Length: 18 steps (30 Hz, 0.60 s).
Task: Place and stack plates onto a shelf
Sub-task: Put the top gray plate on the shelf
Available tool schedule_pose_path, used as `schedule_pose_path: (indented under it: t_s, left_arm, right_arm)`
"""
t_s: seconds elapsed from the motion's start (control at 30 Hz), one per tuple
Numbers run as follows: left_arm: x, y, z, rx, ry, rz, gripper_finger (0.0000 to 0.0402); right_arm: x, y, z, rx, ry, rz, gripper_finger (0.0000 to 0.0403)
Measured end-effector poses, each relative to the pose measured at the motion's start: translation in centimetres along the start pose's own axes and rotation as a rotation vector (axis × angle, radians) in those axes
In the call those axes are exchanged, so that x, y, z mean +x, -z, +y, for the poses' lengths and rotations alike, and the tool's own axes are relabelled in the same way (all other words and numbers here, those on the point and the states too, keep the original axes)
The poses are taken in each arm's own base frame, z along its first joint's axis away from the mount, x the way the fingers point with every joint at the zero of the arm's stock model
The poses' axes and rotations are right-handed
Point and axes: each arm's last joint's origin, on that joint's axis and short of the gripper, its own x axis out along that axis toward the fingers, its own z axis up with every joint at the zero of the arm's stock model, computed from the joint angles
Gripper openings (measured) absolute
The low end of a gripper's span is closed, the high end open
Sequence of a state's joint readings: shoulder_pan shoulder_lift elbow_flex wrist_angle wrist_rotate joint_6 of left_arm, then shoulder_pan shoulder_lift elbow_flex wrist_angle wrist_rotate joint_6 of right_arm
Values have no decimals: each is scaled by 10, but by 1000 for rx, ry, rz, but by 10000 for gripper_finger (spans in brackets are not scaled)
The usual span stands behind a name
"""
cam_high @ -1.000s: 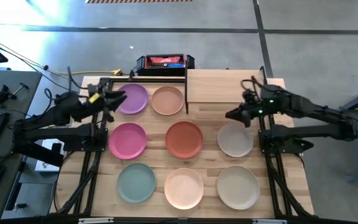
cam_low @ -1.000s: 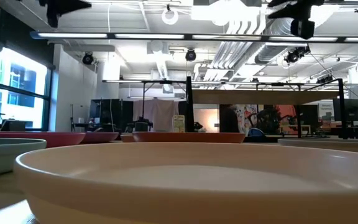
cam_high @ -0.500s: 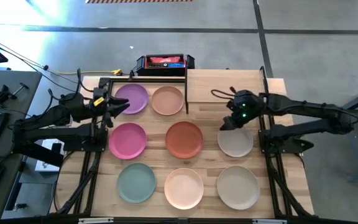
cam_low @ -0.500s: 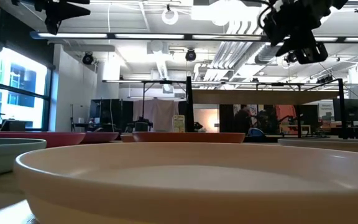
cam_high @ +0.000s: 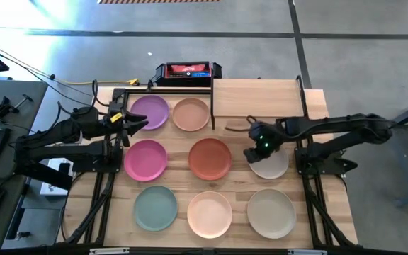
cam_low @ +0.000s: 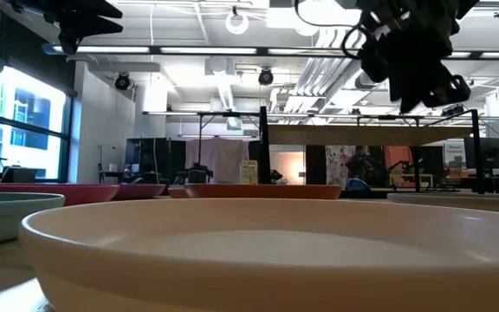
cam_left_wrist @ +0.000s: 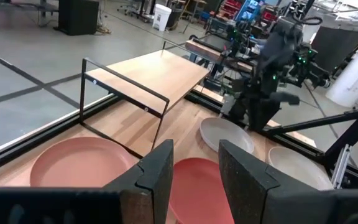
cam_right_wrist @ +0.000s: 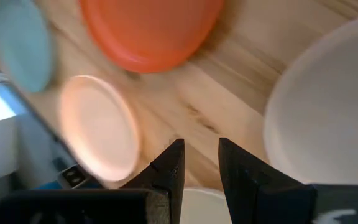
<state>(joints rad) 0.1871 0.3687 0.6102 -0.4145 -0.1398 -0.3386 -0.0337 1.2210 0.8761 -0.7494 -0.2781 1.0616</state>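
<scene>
Eight plates lie flat on the slatted tabletop in the high view: purple (cam_high: 151, 112), tan (cam_high: 191, 114), pink (cam_high: 145, 159), terracotta (cam_high: 210, 158), grey (cam_high: 273, 166), teal (cam_high: 155, 207), peach (cam_high: 210, 213) and beige (cam_high: 271, 212). The shelf (cam_high: 257, 98) stands bare at the far right. My right gripper (cam_high: 250, 152) is open and hangs in the air (cam_low: 423, 82) over the gap between the terracotta and grey plates, pointing down. Its wrist view shows the grey plate's rim (cam_right_wrist: 328, 124) beside the fingers. My left gripper (cam_high: 134, 122) is open and waits beside the purple plate.
A black and red box (cam_high: 187, 71) sits beyond the table's far edge. The shelf's black posts (cam_high: 212, 106) rise next to the tan plate. Bare wood (cam_high: 236, 134) lies between the shelf and the middle row of plates.
My right gripper has swung from the table's right side toward the left and near edges. It has come down and tipped its fingers downward, ending over the grey plate's left rim. No plate has moved.
</scene>
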Motion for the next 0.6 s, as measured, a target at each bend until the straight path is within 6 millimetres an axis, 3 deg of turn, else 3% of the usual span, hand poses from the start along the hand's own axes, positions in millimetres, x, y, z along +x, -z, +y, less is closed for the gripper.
schedule_pose_path:
  t_s: [0.6]
  left_arm:
    - [0,1,0,3,-4,10,115]
  right_arm:
    - [63,14,0,-37,277,119,78]
